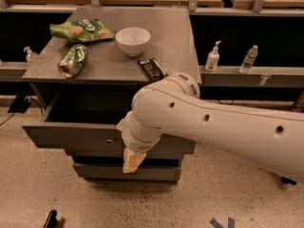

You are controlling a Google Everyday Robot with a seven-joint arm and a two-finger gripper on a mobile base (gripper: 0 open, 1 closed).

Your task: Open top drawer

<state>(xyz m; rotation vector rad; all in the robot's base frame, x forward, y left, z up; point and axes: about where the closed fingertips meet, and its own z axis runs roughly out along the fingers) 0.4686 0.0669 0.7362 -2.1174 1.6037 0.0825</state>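
Camera view: top drawer (66,137) is standing pulled well out from under the counter (175,42), its knob (110,140) showing at front centre. Drawer cavity is reading dark, contents can't tell. Gripper (133,161) is hanging tip-down just right of the knob and in front of the drawer face, overlapping the lower drawer front (156,174). The gripper is mostly open; can't tell whether it has hold of anything. Arm (213,122) is crossing in from the right. Sitting on the counter: white bowl (132,40) upright, green chip bag (80,31), green can (72,61) on its side, dark packet (152,69) near the front edge.
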